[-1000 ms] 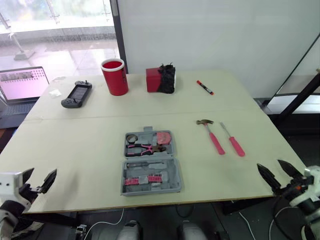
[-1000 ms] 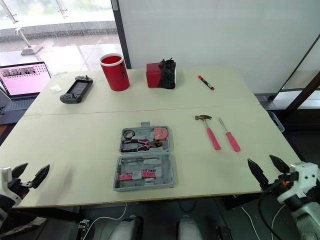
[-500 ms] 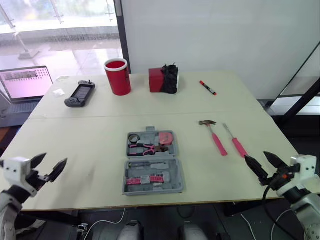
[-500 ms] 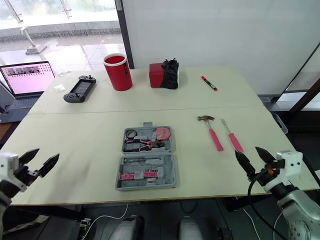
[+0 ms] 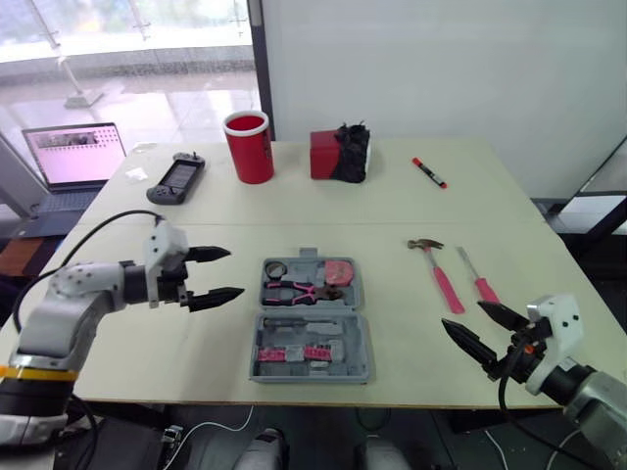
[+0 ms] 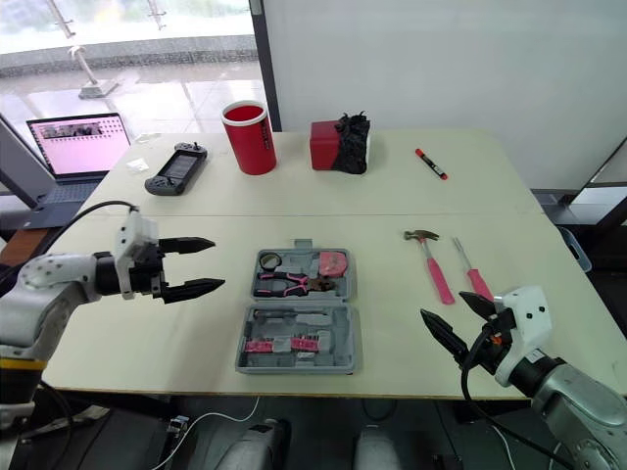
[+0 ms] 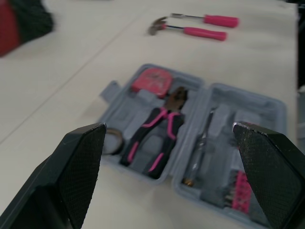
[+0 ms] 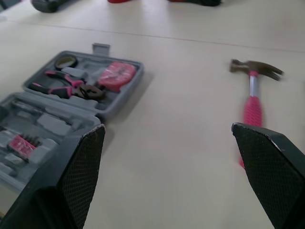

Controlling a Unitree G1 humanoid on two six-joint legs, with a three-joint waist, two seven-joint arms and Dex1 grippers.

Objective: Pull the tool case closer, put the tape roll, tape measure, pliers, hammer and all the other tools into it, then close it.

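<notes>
Left eye view: the open grey plastic tool case (image 5: pixel 312 328) is lying mid-way across the surface (image 5: pixel 392 206). Your left claw (image 5: pixel 235 272) is hovering at its 9 o'clock, fingers apart, and your right claw (image 5: pixel 461 316) at 3 o'clock, likewise spread.

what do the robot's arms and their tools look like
The left arm and right arm are light grey with black cables; the left has a yellow band. The left tool and right tool each have a white boxy housing and two black pointed fingers with cross-hatched faces.

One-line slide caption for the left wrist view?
Open left gripper faces the open tool case holding pliers, tape measure and tape roll; hammer lies beyond.
</notes>
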